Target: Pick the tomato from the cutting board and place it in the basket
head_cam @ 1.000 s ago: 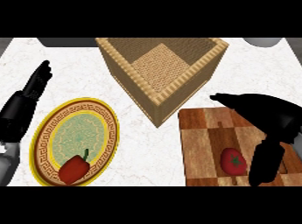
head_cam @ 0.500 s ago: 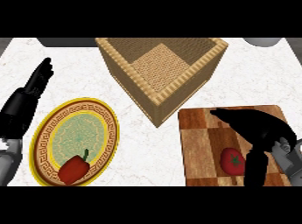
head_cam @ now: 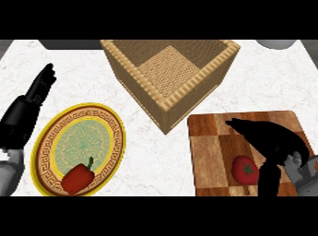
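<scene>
Counter (head_cam: 154, 147) of pale marble carries everything we see, from edge to edge. Largest on it is the woven basket (head_cam: 171, 73), square and open-topped, standing at the far edge near the middle, one corner pointing toward the robot. Next in size is the wooden cutting board (head_cam: 212, 138), a checkered block at the near right corner of the counter, just beside the basket's near corner. At the near left lies a yellow-rimmed plate (head_cam: 79, 138) with a patterned border, holding a red bell pepper (head_cam: 78, 177) on its near part. Two objects are cut off at the far edge, a dark straight-edged one left and a grey rounded one right, and we cannot identify them.

We find the right hand (head_cam: 273, 143) over the board, fingers curled downward and thumb reaching toward the tomato (head_cam: 245, 169); we see no clamping on it yet. The tomato rests on the board's near half, partly hidden by that hand. The left hand (head_cam: 25, 113) rests at the left edge, fingers straight. We read no writing anywhere.
</scene>
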`<state>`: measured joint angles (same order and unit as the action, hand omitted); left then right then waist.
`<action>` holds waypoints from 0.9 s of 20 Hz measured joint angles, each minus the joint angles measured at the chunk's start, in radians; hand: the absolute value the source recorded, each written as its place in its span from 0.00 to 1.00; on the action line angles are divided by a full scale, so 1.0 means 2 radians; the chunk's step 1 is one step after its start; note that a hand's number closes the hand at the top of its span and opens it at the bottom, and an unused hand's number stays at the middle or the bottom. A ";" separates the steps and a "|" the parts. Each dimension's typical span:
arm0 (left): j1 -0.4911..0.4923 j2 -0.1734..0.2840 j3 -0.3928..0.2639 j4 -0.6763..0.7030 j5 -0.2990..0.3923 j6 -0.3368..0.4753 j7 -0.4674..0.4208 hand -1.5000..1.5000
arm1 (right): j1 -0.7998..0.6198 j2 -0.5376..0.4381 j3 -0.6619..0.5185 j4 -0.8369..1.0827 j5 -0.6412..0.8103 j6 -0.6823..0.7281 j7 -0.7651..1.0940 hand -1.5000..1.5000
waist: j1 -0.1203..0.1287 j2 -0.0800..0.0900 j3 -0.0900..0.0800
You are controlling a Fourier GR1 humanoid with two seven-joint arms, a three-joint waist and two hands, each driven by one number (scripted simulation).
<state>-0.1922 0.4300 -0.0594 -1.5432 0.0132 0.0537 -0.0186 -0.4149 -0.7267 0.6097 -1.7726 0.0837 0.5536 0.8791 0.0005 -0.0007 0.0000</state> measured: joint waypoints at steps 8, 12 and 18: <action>0.002 -0.014 0.018 0.000 -0.013 -0.020 0.003 0.50 | 0.051 0.045 -0.017 0.006 0.090 0.003 -0.029 0.00 | 0.000 0.000 0.000; 0.012 -0.022 0.023 -0.023 -0.024 -0.026 0.011 0.50 | 0.074 0.064 -0.039 0.001 0.112 0.014 -0.036 0.00 | 0.000 0.000 0.000; 0.006 -0.039 0.035 -0.004 -0.039 -0.035 -0.002 0.50 | 0.100 0.097 -0.047 0.019 0.167 0.021 -0.060 0.00 | 0.000 0.000 0.000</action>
<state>-0.1795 0.3526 0.0114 -1.5507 -0.0640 -0.0168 -0.0218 -0.2144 -0.5330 0.5158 -1.7351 0.4185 0.5957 0.7582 -0.0001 -0.0004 -0.0001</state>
